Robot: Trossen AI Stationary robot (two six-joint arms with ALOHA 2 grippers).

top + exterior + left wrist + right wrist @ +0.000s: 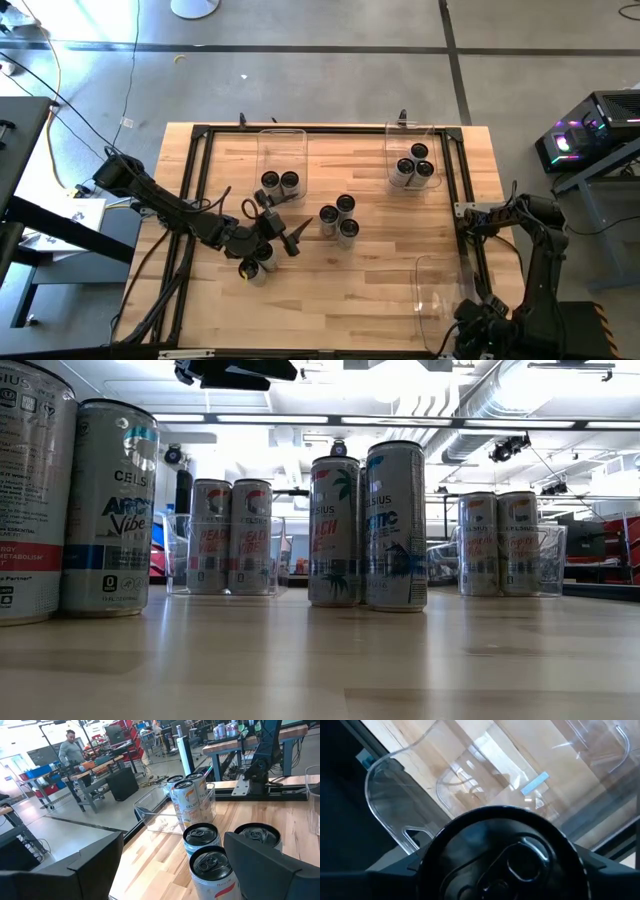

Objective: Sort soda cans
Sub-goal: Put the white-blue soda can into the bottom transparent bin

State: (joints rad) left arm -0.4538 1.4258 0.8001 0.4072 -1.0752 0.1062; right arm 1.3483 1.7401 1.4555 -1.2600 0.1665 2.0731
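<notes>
High view shows the left pincer [283, 232] hanging over the tabletop [350, 300], a bit left of the middle. Its two fingers are spread apart and hold nothing. Two soda cans [256, 264] stand right under the left arm, toward the near edge. Three more cans [339, 219] stand close together just to the right of the pincer, near the middle of the tabletop. Two cans sit inside a clear bin [282, 160] by the far edge, on the left part. Three cans sit inside another clear bin [412, 155] by the far edge, close to the far right corner. A third clear bin [437, 295] lies near the near right corner, with no cans showing in it. The right pincer [478, 325] is tucked low at that near right corner, beside this bin, and I cannot tell how its fingers stand. Left wrist view shows a person [70, 751] standing far off in the room.
</notes>
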